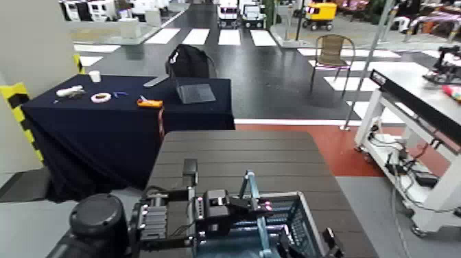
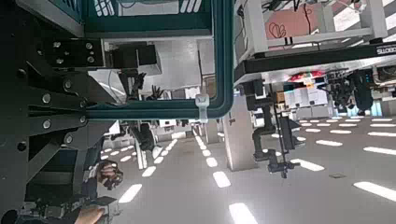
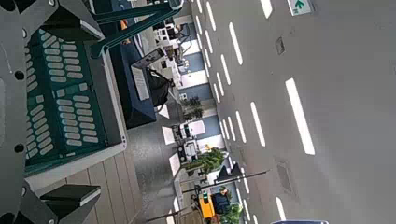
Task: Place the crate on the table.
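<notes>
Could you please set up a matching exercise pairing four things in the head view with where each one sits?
Things:
1. blue-grey plastic lattice crate
2. dark brown slatted plank table
3. orange tool
4. tan wicker chair

Places:
a. on the navy-draped table
b. far off, on the dark floor to the right
c. at the brown table's near edge, by the left hand
d. directly ahead, beyond the crate

Pairs: 1-c, 2-d, 3-a, 4-b

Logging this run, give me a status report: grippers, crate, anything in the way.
Left gripper at the crate's teal handle, grip unclear. Right gripper at the crate rim, open and empty. Crate over the near edge of the table. Tabletop ahead bare.
</notes>
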Available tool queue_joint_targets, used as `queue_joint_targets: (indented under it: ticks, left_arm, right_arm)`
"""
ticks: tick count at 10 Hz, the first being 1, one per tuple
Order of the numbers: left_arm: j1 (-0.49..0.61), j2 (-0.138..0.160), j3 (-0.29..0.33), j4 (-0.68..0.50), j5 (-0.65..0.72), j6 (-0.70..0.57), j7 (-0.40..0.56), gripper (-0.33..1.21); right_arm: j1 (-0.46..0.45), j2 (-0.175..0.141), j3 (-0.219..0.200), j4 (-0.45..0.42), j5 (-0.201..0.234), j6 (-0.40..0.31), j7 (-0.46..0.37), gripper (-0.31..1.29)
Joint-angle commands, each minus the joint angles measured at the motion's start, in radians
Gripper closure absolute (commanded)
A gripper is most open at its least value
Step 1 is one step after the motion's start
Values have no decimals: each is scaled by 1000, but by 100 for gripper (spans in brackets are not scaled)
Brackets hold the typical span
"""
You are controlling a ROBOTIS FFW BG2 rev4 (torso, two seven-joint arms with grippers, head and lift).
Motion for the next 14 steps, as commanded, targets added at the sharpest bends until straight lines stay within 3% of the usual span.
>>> queue_joint_targets:
  ticks: [1,8,14]
  left_arm:
    - [-83,-4,-35,72,-15,2,-3,120]
    - [-263,-57,-141,349,-68,-65,-109,120]
    - [-382,-103,-245,518,-203,-106,-341,120]
  right_arm:
    - [-1,-1,2,2,-2,0,0,14]
    - [-9,-1,11,7,-5,-6,0,14]
    - [-15,-2,21,13,-9,-11,0,14]
